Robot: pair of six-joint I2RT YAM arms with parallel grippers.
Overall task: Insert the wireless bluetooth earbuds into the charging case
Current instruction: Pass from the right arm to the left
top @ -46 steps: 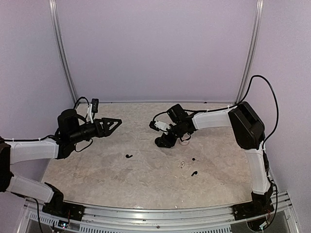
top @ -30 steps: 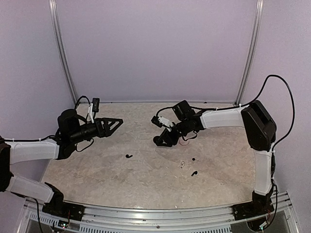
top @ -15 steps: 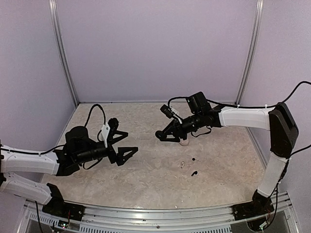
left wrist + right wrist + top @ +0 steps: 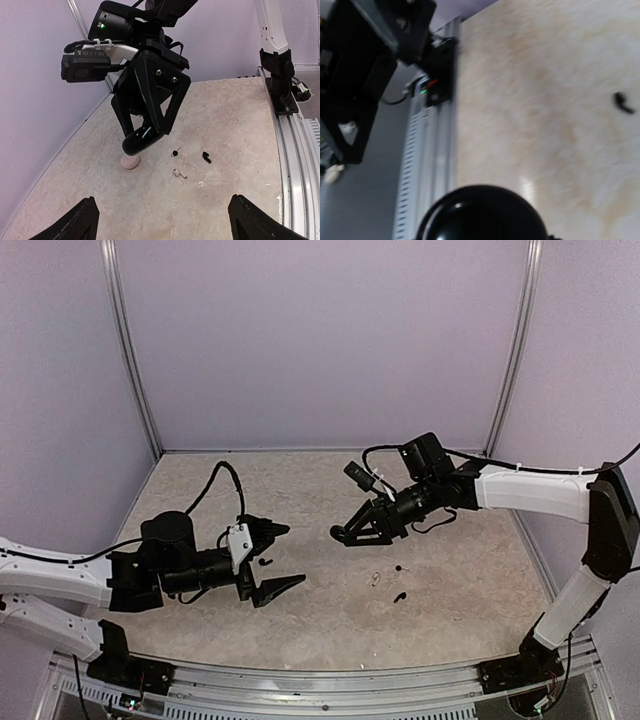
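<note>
Now our left gripper (image 4: 295,554) has swung in from the far-left back of the mottled beige tabletop (image 4: 330,625) and come across toward the middle. Its jaws are spread wide and hold nothing. From above, a small glossy black earbud with a short stem (image 4: 265,561) lies between its two fingers, close to the palm. Our left wrist camera does not show that earbud, so we cannot tell how high over it we hang.

Meanwhile our right gripper (image 4: 343,536) has risen and moved across while its arm stretched out to the right. It is clamped on a glossy black rounded charging case (image 4: 142,142), held tilted well above a pale pinkish round puck (image 4: 131,161). Those two do not touch.

Behind the right fingertips, toward that arm's base, lie three more pieces: a tiny black earbud (image 4: 398,567), a black stemmed earbud (image 4: 399,596) and a pale, almost see-through earbud (image 4: 376,579). They lie apart from one another and clear of both grippers.

We judge that nothing has gone into the case yet and that the left side is high over the table, pointing nearly level toward it. Closing on a small, slick earbud calls for fingers low and centred, or it may skid out sideways.
</note>
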